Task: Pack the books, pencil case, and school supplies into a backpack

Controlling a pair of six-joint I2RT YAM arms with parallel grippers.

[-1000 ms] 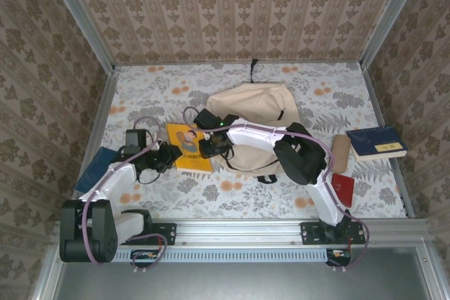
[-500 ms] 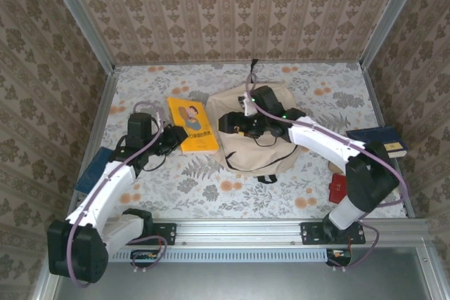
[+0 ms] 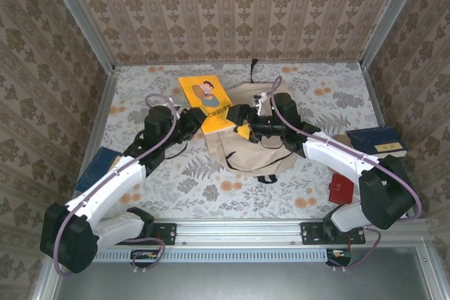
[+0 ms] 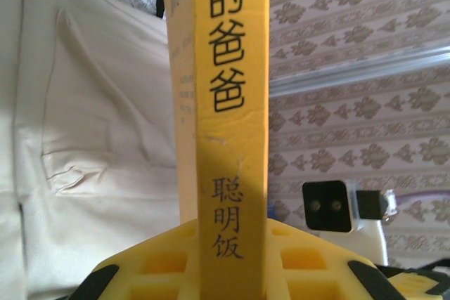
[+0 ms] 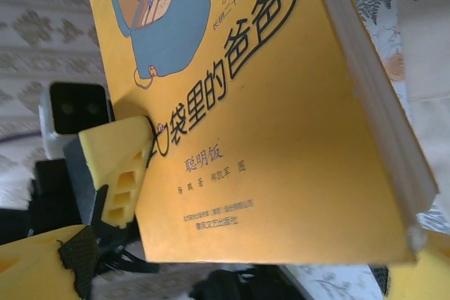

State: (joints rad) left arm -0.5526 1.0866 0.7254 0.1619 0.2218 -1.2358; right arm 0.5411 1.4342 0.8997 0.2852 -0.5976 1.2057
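The thin yellow book (image 3: 207, 100) with the cartoon cover is lifted and tilted above the far left part of the beige backpack (image 3: 256, 152). My left gripper (image 3: 195, 119) is shut on the book's lower left edge; in the left wrist view the spine (image 4: 232, 103) stands between the yellow fingers (image 4: 309, 261), with the backpack (image 4: 84, 138) behind. My right gripper (image 3: 242, 123) stands open at the book's lower right corner. The cover (image 5: 267, 124) sits close before the right gripper (image 5: 225, 275), untouched by its fingers (image 5: 31, 268). The pencil case is hidden.
A navy book (image 3: 377, 142) lies at the right edge of the table and another navy book (image 3: 95, 168) at the left edge. A small red square thing (image 3: 342, 187) lies near the right arm's base. Patterned walls close in three sides.
My left gripper has carried the yellow book up off the table and back over the backpack. My right gripper has opened wide and come in beside the book.
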